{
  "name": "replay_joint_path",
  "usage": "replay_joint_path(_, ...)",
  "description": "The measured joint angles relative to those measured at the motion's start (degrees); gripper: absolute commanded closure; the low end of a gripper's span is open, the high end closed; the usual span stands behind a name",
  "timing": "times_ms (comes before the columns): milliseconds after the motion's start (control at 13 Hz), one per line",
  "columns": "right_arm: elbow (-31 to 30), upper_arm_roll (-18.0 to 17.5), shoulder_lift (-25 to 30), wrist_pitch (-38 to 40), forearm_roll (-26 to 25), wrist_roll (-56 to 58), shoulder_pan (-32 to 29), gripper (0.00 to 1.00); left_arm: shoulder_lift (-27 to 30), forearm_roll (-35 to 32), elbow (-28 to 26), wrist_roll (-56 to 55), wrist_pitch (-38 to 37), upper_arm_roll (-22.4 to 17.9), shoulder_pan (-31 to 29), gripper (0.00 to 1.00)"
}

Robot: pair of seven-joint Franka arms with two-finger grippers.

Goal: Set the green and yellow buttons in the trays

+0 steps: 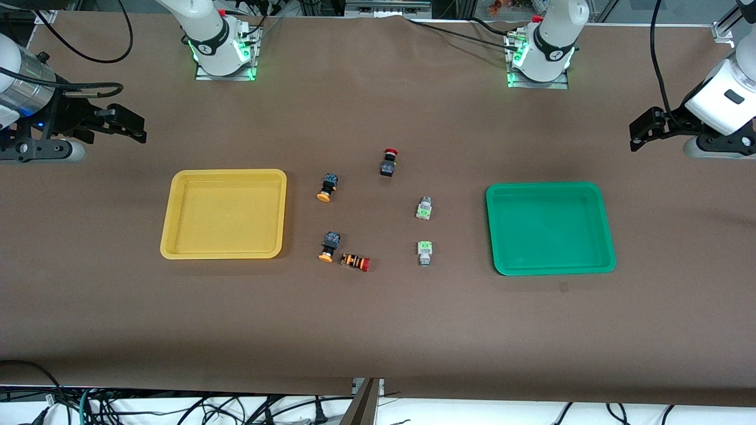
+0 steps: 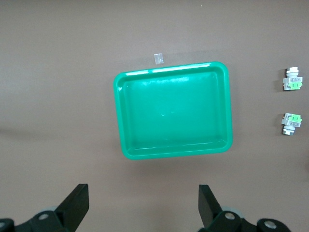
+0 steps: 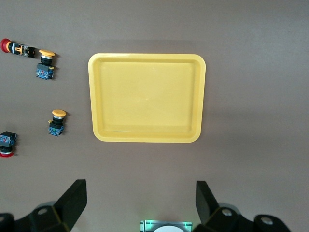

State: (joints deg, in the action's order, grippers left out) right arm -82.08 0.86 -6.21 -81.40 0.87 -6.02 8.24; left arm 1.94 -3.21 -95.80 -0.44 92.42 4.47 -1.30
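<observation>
From the front, we see the yellow tray (image 1: 223,214) and green tray (image 1: 550,228) both holding nothing. Between them lie two yellow buttons (image 1: 326,187) (image 1: 328,245) and two green buttons (image 1: 424,208) (image 1: 424,252). The left gripper (image 1: 641,127) and right gripper (image 1: 131,124) wait over the table's ends. In both wrist views, we find each gripper's fingers (image 2: 74,205) (image 3: 72,200) spread apart over its tray.
</observation>
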Motion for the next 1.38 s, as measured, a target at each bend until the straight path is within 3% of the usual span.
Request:
replay_joint_path(462, -0.03, -0.08, -1.04, -0.03, 0.00, 0.13, 0.18, 0.00, -2.10, 0.96, 1.90, -0.31, -0.70, -0.37, -0.51, 0.00)
replay_joint_path(769, -0.84, -0.62, -11.86, -6.20, 0.04, 0.12, 2.41, 0.00, -5.12, 3.38, 2.58, -0.58, -2.88, 1.47, 2.40, 0.00)
replay_joint_path(923, -1.09, -0.77, -19.02, -10.91, 0.20, -2.05, 5.08, 0.00, -10.47, 5.36, 3.29, -3.92, -1.34, 1.86, 6.94, 0.00)
replay_joint_path(1077, -2.21, -2.19, -23.92, -15.95, 1.93, -11.12, 7.58, 0.00, -18.90, 5.96, 5.37, -10.36, 5.00, 2.09, 12.45, 0.00)
replay_joint_path(1385, -9.66, -12.76, -26.07, -25.90, 3.43, -33.27, 8.35, 0.00, -33.87, 5.99, 7.18, -17.92, 22.82, 2.43, 21.95, 0.00)
